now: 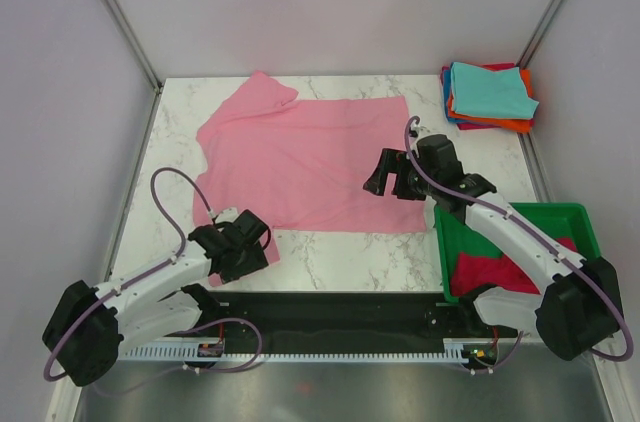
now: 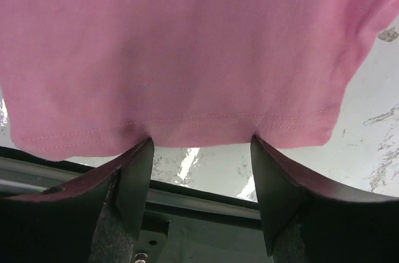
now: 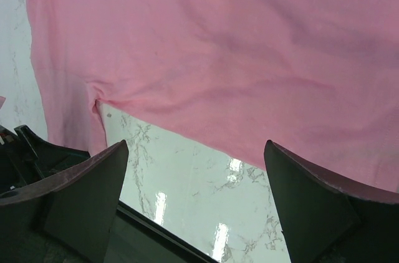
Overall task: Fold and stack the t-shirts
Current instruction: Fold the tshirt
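- Top view: the pink t-shirt (image 1: 310, 162) lies flat mid-frame on the table (image 1: 340, 262), spread for folding. Its long axis runs left-right, neck left, hem right.
- Left wrist: my left end effector (image 2: 201, 151) is open and empty, lined up on the sleeve hem (image 2: 187, 119), likely to pinch it.
- Right wrist: my right end effector (image 3: 194, 169) gapes wide, holding nothing, above the cloth, near its edge.
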